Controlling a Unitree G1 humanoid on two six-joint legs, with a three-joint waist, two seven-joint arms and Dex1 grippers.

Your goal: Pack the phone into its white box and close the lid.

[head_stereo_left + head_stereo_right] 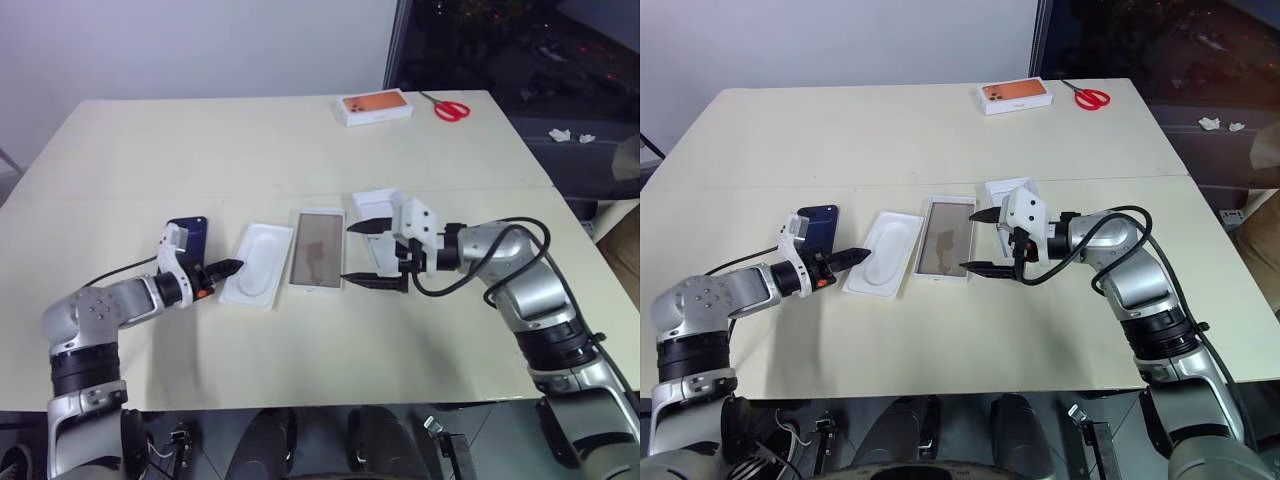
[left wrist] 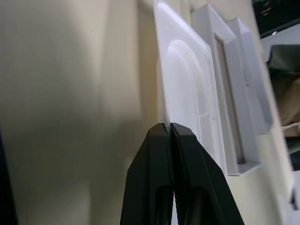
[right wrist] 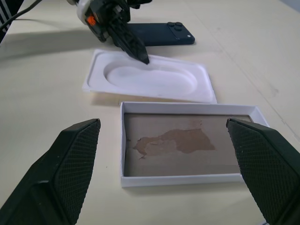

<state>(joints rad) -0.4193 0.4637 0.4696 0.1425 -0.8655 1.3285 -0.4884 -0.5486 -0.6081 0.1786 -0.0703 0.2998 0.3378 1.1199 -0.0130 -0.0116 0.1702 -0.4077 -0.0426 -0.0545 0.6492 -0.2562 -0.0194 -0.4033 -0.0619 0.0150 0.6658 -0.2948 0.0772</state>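
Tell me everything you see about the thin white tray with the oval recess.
The thin white tray is a shallow rectangular insert that looks like moulded plastic or pulp, with rounded corners and one long oval recess. It is tilted up off the table, recess up and empty, between the phone and the white box, apart from both. The left claw, shut, pinches its rim on the phone's side.

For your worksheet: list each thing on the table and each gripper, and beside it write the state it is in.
white box: open, nothing in it.
phone: flat on the table, outside the box.
tray: tilted up beside the box, edge pinched.
left gripper: shut on the tray's edge.
right gripper: open, holding nothing.
orange-faced box: closed.
scissors: closed.
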